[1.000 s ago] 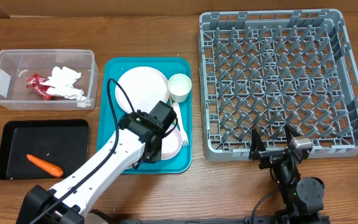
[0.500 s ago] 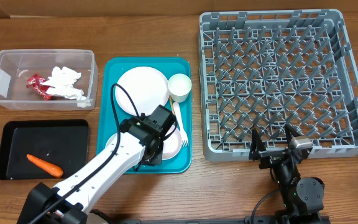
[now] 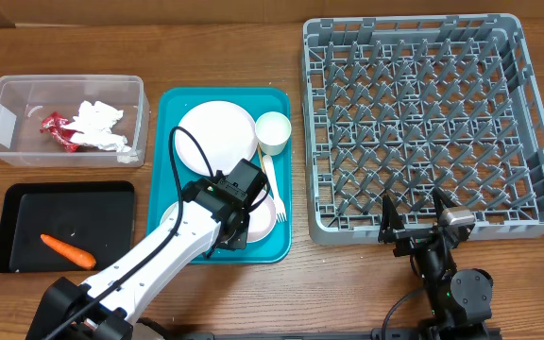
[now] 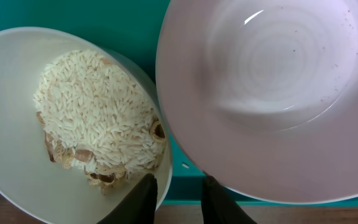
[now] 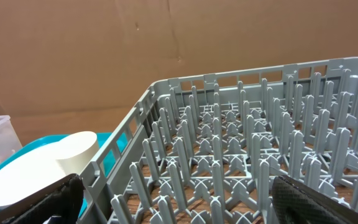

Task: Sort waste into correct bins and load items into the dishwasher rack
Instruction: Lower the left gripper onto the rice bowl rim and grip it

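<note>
Left gripper is down over the near end of the teal tray. Its 2 fingers stand a narrow gap apart, astride the rim of the white bowl. Whether they are pinching that rim cannot be told. This bowl holds white rice mixed with beige crumbs and sits just beside the empty pale pink bowl; both are on the tray. The white plate, white cup and white fork are also on the tray. The clear tub holds a red-and-silver wrapper and crumpled napkins. The black tray holds 1 orange carrot. The grey dishwasher rack stands on the table, right of the teal tray. Right gripper sits at the rack's near edge, fingers spread wide and grasping nothing.
</note>
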Action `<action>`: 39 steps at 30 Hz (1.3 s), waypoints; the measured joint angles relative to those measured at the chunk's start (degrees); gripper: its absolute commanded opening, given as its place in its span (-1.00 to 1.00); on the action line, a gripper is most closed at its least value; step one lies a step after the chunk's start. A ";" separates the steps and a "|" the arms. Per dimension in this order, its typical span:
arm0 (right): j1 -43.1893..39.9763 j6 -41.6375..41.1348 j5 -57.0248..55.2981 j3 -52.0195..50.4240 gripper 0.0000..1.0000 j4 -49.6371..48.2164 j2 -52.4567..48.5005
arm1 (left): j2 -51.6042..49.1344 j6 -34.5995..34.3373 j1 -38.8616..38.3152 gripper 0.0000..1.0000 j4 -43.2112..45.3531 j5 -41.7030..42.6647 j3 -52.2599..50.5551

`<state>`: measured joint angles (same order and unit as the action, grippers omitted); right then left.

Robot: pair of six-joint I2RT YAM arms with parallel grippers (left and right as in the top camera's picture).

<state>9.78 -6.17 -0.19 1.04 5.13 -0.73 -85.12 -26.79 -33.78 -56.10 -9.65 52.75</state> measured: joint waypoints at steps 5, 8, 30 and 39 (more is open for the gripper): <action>0.00 0.02 0.00 0.00 1.00 0.04 0.00 | 0.00 0.00 0.00 -0.48 0.00 0.00 0.00; 0.00 0.00 0.00 0.00 1.00 0.02 0.00 | 0.00 0.00 0.00 -0.51 0.00 -0.02 0.00; 0.00 0.00 0.00 0.00 1.00 0.04 0.00 | 0.00 0.24 0.00 -0.53 0.00 -0.26 0.00; 0.00 0.02 0.00 0.00 1.00 0.02 0.00 | 0.00 0.24 0.00 -0.57 0.07 -0.26 -0.02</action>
<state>9.78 -6.15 -0.19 1.04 5.15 -0.73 -85.12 -26.55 -33.78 -56.03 -9.91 52.73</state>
